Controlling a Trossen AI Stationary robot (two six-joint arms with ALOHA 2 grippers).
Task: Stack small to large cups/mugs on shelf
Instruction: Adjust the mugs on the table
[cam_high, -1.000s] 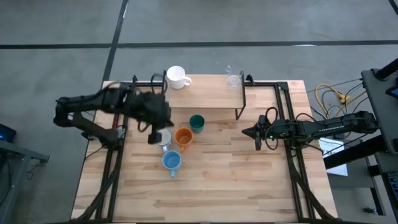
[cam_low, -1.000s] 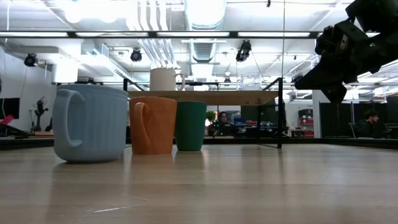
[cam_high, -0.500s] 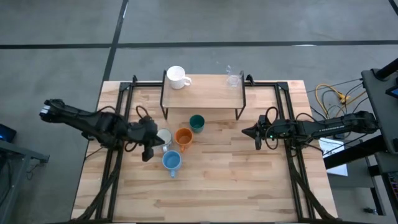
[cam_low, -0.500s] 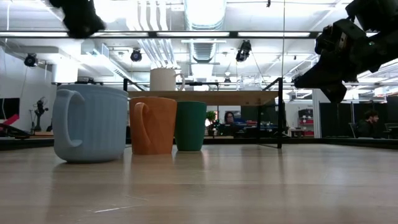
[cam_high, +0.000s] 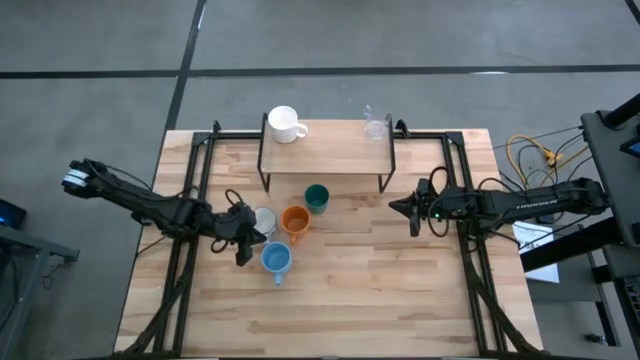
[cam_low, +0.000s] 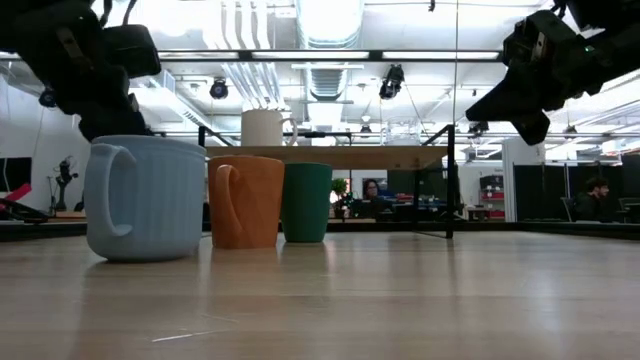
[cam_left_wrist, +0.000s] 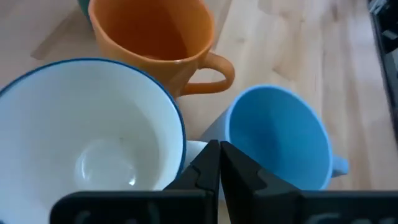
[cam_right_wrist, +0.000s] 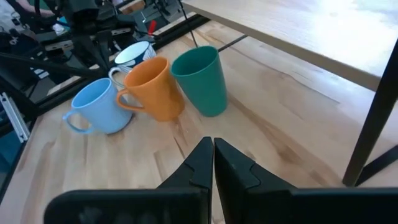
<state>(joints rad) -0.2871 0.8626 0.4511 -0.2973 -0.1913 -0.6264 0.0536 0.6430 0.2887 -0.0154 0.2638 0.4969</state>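
Note:
On the table stand a white blue-rimmed mug (cam_high: 264, 221), an orange mug (cam_high: 294, 220), a light blue mug (cam_high: 276, 259) and a dark green cup (cam_high: 316, 197), close together in front of the shelf (cam_high: 330, 152). A plain white mug (cam_high: 284, 124) and a clear glass (cam_high: 375, 126) stand on the shelf top. My left gripper (cam_left_wrist: 219, 150) is shut and hangs over the gap between the blue-rimmed mug (cam_left_wrist: 93, 143) and the light blue mug (cam_left_wrist: 277, 143). My right gripper (cam_right_wrist: 213, 149) is shut and hovers right of the shelf, pointing at the cups.
Black frame rails (cam_high: 190, 200) run along the table's left and right sides. The shelf's black legs (cam_high: 385, 182) stand at its left and right ends. Bare wood (cam_high: 350, 290) spreads across the table's near half. Cables (cam_high: 530, 155) lie off the right edge.
My left gripper has swung from beside the shelf's left end toward the table's near-left and come down, ending low next to the blue-rimmed mug and the light blue mug. The cups have stayed where they were.

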